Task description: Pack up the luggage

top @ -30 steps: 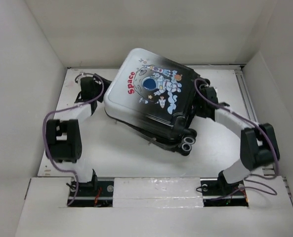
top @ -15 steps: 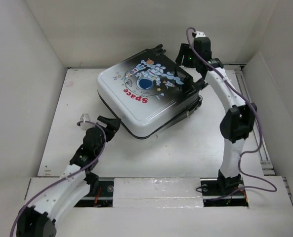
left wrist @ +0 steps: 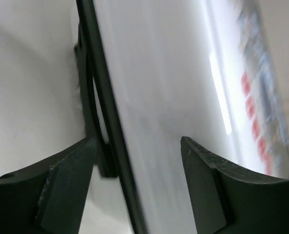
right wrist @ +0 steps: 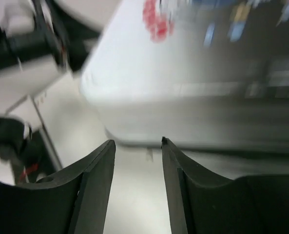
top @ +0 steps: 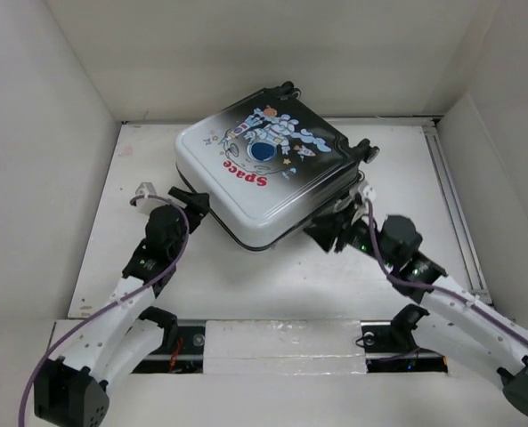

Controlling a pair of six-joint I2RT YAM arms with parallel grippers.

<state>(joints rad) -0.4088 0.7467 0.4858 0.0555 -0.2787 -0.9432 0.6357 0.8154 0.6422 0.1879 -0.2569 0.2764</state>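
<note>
The luggage [top: 246,191] lies shut and flat on the white table at the back middle, astronaut and red "Space" print facing up, black wheels [top: 367,150] at its right. My left gripper [top: 189,202] stands open at its near left corner. In the left wrist view the white shell [left wrist: 173,73] and black zip seam [left wrist: 110,122] run between the two fingers [left wrist: 66,187] of that gripper [left wrist: 138,142]. My right gripper [top: 331,231] is open just short of the near right edge. Nothing sits between the jaws of that gripper [right wrist: 138,141], and the shell [right wrist: 183,73] is blurred ahead.
White walls [top: 59,124] box in the table on the left, back and right. A metal rail [top: 448,191] runs along the right side. A raised white ledge [top: 281,342] crosses the near edge between the arm bases. The left arm [right wrist: 17,44] shows in the right wrist view.
The luggage turned round and settled flat further back, then stayed put. My right arm swung from the far right corner to the near right edge. My left gripper rose to the near left corner.
</note>
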